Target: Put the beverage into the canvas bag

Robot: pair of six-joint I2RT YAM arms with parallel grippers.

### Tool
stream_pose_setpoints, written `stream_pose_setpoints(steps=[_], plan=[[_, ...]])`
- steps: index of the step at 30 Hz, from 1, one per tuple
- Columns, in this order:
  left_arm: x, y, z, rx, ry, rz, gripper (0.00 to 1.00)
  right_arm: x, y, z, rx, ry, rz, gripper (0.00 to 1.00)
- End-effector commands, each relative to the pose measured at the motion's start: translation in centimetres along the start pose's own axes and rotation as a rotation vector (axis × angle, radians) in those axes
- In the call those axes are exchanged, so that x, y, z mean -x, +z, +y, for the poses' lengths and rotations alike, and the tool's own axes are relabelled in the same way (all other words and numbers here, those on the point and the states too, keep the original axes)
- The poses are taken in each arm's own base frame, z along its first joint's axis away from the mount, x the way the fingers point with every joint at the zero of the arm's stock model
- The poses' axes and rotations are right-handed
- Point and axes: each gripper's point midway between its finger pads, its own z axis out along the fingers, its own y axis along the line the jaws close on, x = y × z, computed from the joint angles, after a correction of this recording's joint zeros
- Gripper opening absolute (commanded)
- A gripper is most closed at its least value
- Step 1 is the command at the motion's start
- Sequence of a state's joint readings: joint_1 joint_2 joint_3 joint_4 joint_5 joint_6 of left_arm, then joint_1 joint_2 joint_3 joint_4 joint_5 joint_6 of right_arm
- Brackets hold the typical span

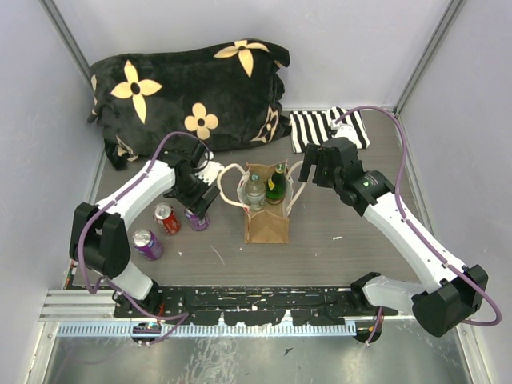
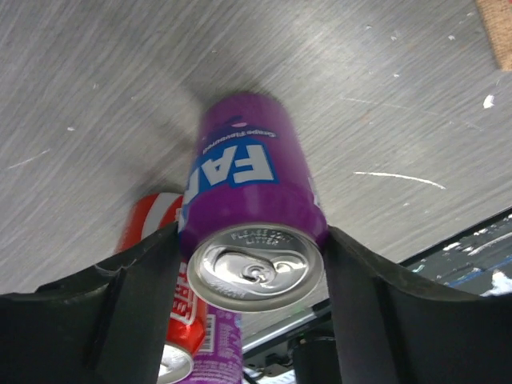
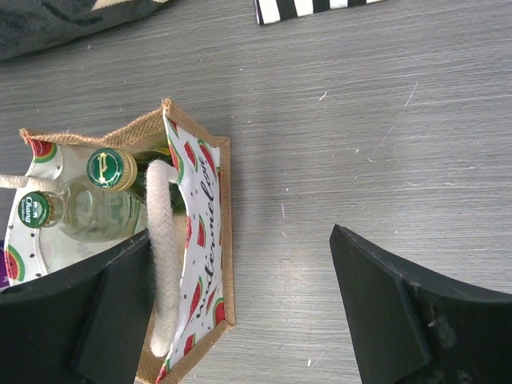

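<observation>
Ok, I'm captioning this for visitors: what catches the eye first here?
The big black flowered plush fills the far-left corner of the table. Mid-table, the canvas bag already holds two bottles. Left of it, the left tool flanks an upright purple can.

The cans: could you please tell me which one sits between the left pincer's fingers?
The purple can nearest the canvas bag; the red can and the other purple can stand clear.
</observation>
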State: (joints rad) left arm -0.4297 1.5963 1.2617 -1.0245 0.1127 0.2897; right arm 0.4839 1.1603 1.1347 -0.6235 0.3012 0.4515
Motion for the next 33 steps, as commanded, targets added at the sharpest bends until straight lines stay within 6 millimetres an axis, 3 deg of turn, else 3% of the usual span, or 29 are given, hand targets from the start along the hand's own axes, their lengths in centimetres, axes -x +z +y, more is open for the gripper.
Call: stream_pose_setpoints(steps=[1,4,6,11,19,21,24,28,30,33], plan=[[-0.1,1.4,-0.2,-0.016,0.004,0.002,0.61,1.3,-0.5,0.1,0.007,0.017,-0.04,0.89],[-0.1,1.3,0.1,0.0,0.001,0.002,0.21,1.4,-0.4,0.1,0.006,0.018,-0.041,0.89],[-0.1,0.7,0.4,0.009,-0.004,0.0,0.04,1.4,-0.4,0.0,0.003,0.019,-0.043,0.89],[0.6,-3.0,1.6,0.027,-0.049,-0.066,0.02,1.5,-0.5,-0.3,-0.003,0.022,-0.047,0.89],[3.2,-10.5,6.2,0.131,-0.15,-0.248,0.0,1.6,-0.3,-0.3,-0.002,0.026,-0.045,0.89],[4.7,-12.1,7.4,0.162,-0.175,-0.312,0.0,1.6,-0.2,-0.2,0.003,0.026,-0.045,0.89],[9.1,-16.3,8.5,0.177,-0.208,-0.48,0.0,1.5,-0.2,-0.1,0.008,0.028,-0.042,0.89],[15.5,-22.4,5.8,0.068,-0.181,-0.682,0.0,1.4,-0.4,-0.1,0.012,0.029,-0.042,0.89],[17.7,-24.5,2.3,0.003,-0.084,-0.726,0.0,1.4,-0.6,-0.2,0.014,0.031,-0.045,0.89],[19.2,-24.1,-2.9,-0.094,0.032,-0.705,0.0,1.5,-1.0,-0.3,0.013,0.038,-0.052,0.89]])
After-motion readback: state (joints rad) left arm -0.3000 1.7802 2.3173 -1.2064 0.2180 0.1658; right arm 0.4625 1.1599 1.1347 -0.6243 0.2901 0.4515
